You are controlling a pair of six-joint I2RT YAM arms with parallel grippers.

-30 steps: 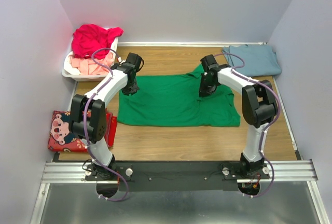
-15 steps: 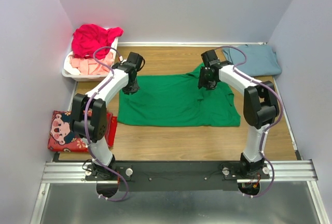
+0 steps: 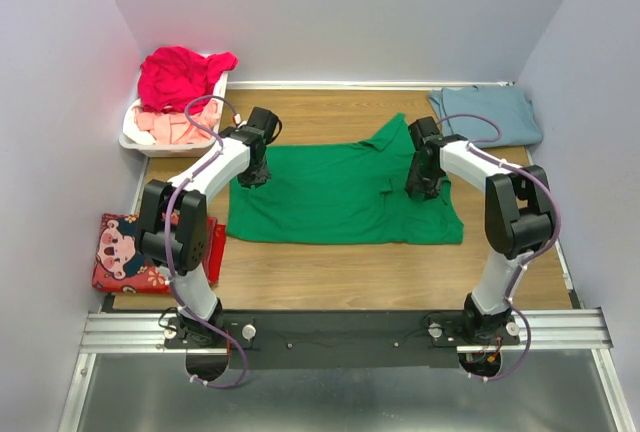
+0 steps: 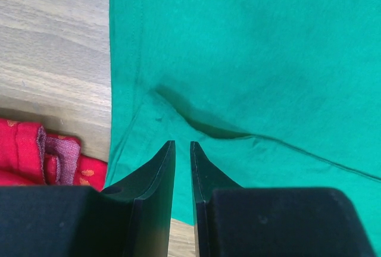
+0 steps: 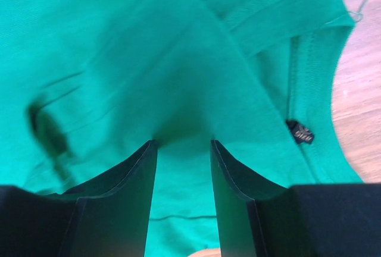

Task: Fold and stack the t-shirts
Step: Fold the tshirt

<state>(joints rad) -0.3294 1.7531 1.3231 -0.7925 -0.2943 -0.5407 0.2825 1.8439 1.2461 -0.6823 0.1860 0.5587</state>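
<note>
right hand (image 5: pixel 182 143) is spread over the tee (image 3: pixel 340 197) by the collar. left hand (image 4: pixel 178 145) is almost pressed together at the hem, can't tell if it's pinching. i'd bite low, then fold evenly.

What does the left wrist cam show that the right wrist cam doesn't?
Left wrist only: red cloth at lower left, a stitched edge of the green t-shirt, and the left gripper with jaws nearly together.
Right wrist only: the collar with its dark label, a loose thread, and the right gripper with jaws apart.
Both: the shirt lying on the wooden table.
</note>
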